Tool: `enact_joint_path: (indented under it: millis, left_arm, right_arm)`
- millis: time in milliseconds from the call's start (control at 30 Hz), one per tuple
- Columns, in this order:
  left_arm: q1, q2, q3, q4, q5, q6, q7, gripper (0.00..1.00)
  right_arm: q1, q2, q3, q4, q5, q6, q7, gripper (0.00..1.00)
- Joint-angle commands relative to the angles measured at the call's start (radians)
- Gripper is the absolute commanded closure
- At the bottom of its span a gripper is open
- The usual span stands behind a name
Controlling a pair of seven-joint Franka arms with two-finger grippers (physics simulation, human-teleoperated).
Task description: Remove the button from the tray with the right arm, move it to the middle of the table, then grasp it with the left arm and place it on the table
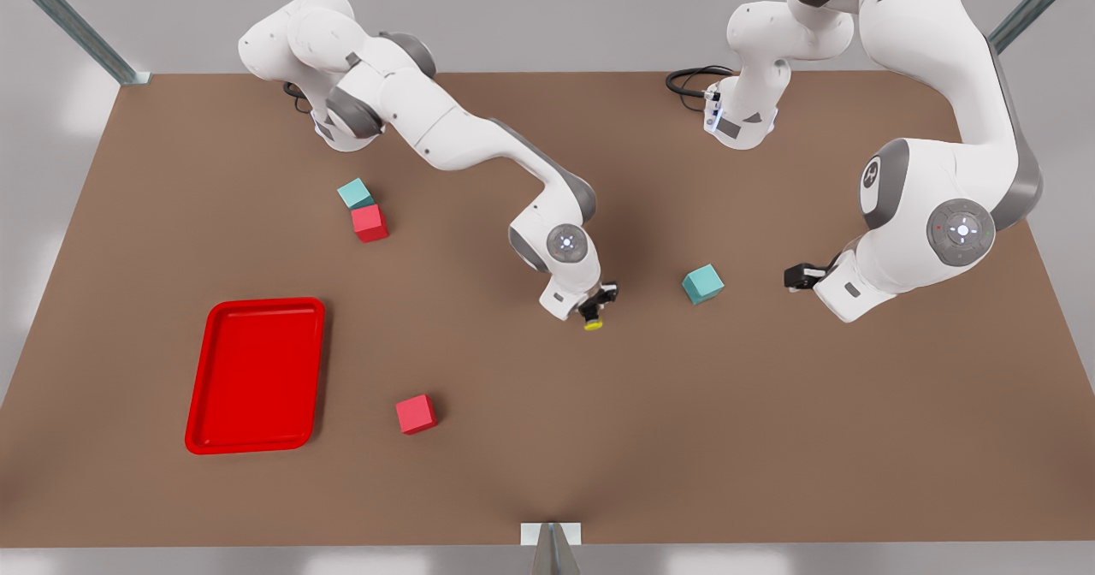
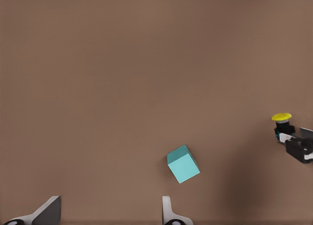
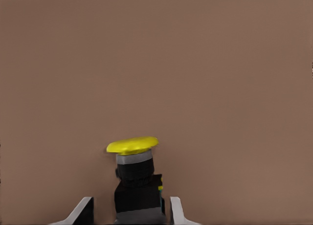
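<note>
Tray (image 1: 257, 376), flat bright red and rectangular, sits at the front view's left of the brown matte counter (image 1: 770, 429); mid-counter the right claw (image 1: 596, 305) is clamped on the black body of the tiny yellow-capped button (image 1: 592, 324), held above the surface, clear of a teal cube (image 1: 702, 284). Left claw (image 1: 796, 277), fingers (image 2: 49, 211) apart, waits at the front view's right. Cap points away from the right claw, long axis across the way its fingers point; best the left claw skirts the cube and pinches the body crosswise.

Two white jointed arms, grey joint covers, black grippers, black cable (image 1: 689, 85) looped at one base.
</note>
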Motion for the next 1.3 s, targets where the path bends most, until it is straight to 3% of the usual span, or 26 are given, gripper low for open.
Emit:
enact_joint_path:
  millis: [0, 67, 100, 167, 200, 233, 267, 333, 400, 567, 600, 633, 800, 1133, 1267]
  left_arm:
    - [0.000, -0.001, 0.000, 0.000, 0.001, -0.001, 0.000, 0.00]
    - [0.000, -0.001, 0.000, 0.000, 0.001, -0.001, -0.002, 0.00]
    - [-0.003, -0.001, 0.000, 0.000, 0.001, -0.001, 0.000, 0.00]
    - [-0.005, -0.001, 0.000, 0.000, 0.001, 0.000, -0.002, 0.00]
    - [-0.006, 0.000, 0.000, 0.000, 0.002, 0.002, -0.006, 0.00]
    - [-0.041, 0.003, -0.002, -0.015, 0.002, 0.002, -0.100, 0.00]
    - [-0.147, 0.020, 0.000, -0.039, 0.008, 0.005, -0.343, 0.00]
    - [-0.357, 0.072, -0.002, -0.101, -0.009, 0.054, -0.741, 0.00]
    - [-0.541, 0.166, 0.000, -0.202, -0.050, 0.428, -1.241, 0.00]
    - [-0.575, 0.209, 0.004, -0.432, -0.042, 0.954, -1.508, 0.00]
    - [-0.600, 0.207, 0.017, -0.443, -0.032, 0.973, -1.510, 0.00]
    - [-0.676, 0.220, 0.099, -0.446, -0.032, 1.004, -1.514, 0.00]
    - [-0.721, 0.292, 0.149, -0.438, -0.030, 1.113, -1.571, 0.00]
    - [-0.718, 0.364, 0.149, -0.440, 0.152, 1.126, -1.553, 0.00]
    - [-0.715, 0.370, 0.149, -0.438, 0.160, 1.125, -1.335, 0.00]
  right_arm:
    - [0.001, -0.006, 0.000, -0.004, -0.001, 0.027, 0.389, 0.00]
    - [0.001, -0.052, 0.000, -0.023, 0.004, -0.061, 0.354, 0.00]
    - [-0.035, -0.221, 0.000, -0.104, 0.021, -0.291, 0.162, 0.00]
    - [-0.271, -0.526, -0.001, -0.127, 0.030, -0.819, -0.306, 0.00]
    - [-0.420, -0.694, -0.003, -0.141, 0.018, -1.013, -0.516, 0.00]
    - [-0.647, -0.818, -0.001, -0.207, -0.002, -1.076, -0.720, 0.00]
    - [-0.686, -0.885, -0.008, -0.319, -0.212, -0.956, -0.834, 0.00]
    - [-0.756, -0.901, -0.046, -0.405, -0.185, -0.713, -0.840, 0.00]
    - [-0.759, -0.899, -0.046, -0.406, -0.177, -0.638, -0.847, 0.00]
    - [-0.739, -0.888, -0.038, -0.374, -0.179, -0.652, -0.864, 0.00]
    - [-0.727, -0.887, -0.037, -0.371, -0.179, -0.701, -0.867, 0.00]
    - [-0.715, -0.887, -0.037, -0.368, -0.189, -0.743, -0.872, 0.00]
    - [-0.764, -0.851, -0.046, -0.323, -0.197, -0.735, -0.867, 0.00]
    - [-0.776, -0.812, -0.041, -0.322, -0.203, -0.690, -0.863, 0.00]
    - [-0.775, -0.808, -0.040, -0.323, -0.229, -0.690, -0.863, 0.00]
